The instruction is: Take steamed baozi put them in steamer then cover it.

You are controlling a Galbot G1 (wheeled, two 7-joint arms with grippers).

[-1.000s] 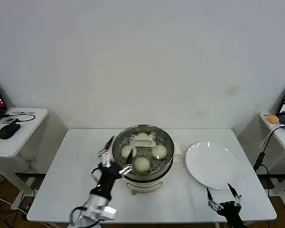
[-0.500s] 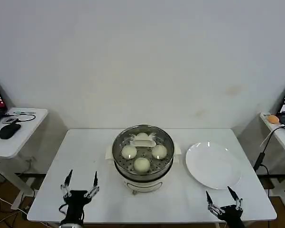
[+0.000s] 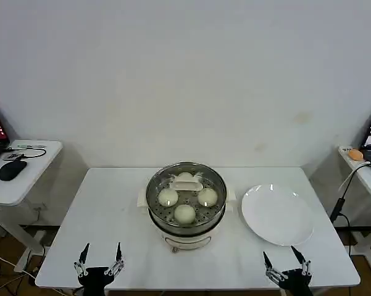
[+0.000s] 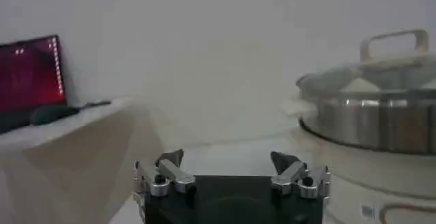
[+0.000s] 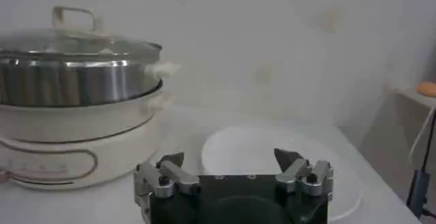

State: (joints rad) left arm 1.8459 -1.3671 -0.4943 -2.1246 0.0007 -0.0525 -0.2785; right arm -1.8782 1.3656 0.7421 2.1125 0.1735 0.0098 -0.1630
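Head view, looking down on a white table [image 3: 111,203]. At its middle stands the steamer [image 3: 186,213], a shiny steel pot on a white base. Its cover [image 3: 186,192], clear glass with a flat whitish handle, sits squarely on the rim, so the pot is closed. Through the glass show the baozi [image 3: 184,213]: three round off-white buns in full sight on the perforated tray, and a fourth partly hidden behind the handle. To the right, just beside the steamer, lies a white plate [image 3: 277,214] with nothing on it, likely where the buns came from.

Both arms are drawn back to the near edge of the table, well apart from the pot. The left gripper [image 3: 99,262] is at the near left, fingers spread wide, holding nothing. The right gripper [image 3: 285,265] is at the near right, in front of the plate, also spread wide and holding nothing.

Left wrist view looks along the table at the steamer's side, lid handle standing on top. Right wrist view shows the steamer and the plate beyond the fingers.

With buns inside and cover seated, the task looks complete; the arms seem parked clear of the pot.
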